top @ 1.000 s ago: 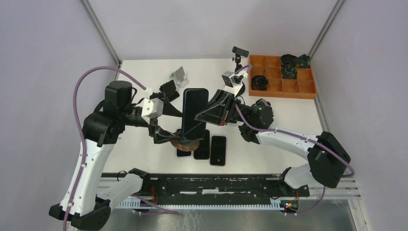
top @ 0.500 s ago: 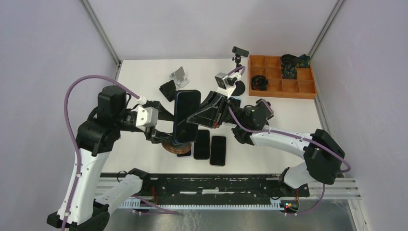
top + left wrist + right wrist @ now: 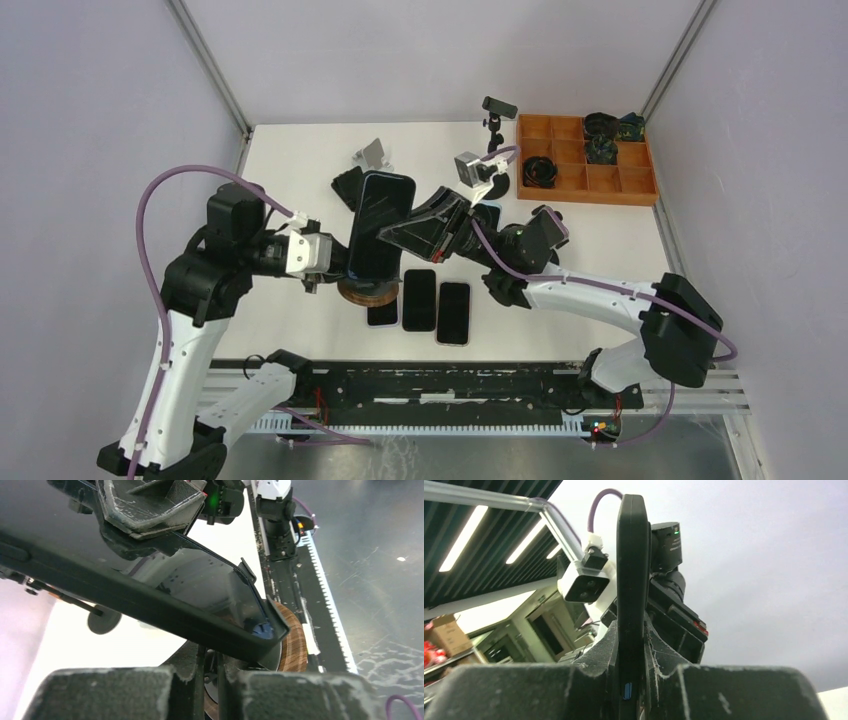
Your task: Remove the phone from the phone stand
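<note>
Top external view: over the last second the phone [image 3: 380,225] has swung left and tilted, its edge clamped between the right fingers [image 3: 524,690]. The left fingers [image 3: 115,692] have narrowed from wide onto the stem of the stand [image 3: 368,292]. The phone's lower end hangs over the stand. Flat phones [image 3: 420,300] lie just beside it, and bare table [image 3: 290,160] lies leftward.

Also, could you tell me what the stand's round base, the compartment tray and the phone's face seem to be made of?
The stand has a base that looks like wood: brown, matt, with fine grain lines. The tray is probably wood or fibreboard, a flat orange-brown with no shine. The phone has a glossy black face, likely glass, since it mirrors its surroundings.
</note>
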### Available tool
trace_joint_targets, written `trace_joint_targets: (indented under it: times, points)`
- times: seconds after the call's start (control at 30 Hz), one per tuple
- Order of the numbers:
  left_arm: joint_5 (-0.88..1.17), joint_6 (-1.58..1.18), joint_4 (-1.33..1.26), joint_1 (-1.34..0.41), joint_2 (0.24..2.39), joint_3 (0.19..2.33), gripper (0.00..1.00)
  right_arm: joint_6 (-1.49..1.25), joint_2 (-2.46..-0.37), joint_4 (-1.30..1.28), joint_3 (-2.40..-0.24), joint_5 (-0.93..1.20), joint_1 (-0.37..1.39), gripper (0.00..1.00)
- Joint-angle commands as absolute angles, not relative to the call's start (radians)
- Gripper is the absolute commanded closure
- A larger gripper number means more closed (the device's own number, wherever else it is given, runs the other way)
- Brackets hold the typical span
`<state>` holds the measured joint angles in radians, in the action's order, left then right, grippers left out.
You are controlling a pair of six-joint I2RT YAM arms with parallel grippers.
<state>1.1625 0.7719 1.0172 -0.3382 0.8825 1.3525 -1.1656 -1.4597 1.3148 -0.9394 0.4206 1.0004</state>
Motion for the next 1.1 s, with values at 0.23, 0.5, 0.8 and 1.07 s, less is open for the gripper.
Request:
trace_joint_targets:
  times: [0.23,0.5,0.8,1.07]
  points:
    - [1.153,0.897,1.059,-0.337,0.918,1.400,0.98,-1.072,-1.332,1.244,-0.884,0.480,0.920,1.00]
    - [1.178,0.996,1.207,-0.336,0.958,1.467,0.98,-1.036,-1.322,1.093,-0.888,0.540,0.878,0.79]
    - [1.257,0.958,1.239,-0.336,0.990,1.505,0.98,-0.911,-1.333,0.951,-0.873,0.376,0.875,0.52]
    - [1.226,0.974,1.229,-0.336,0.969,1.446,0.98,-0.964,-1.333,0.970,-0.900,0.363,0.860,0.53]
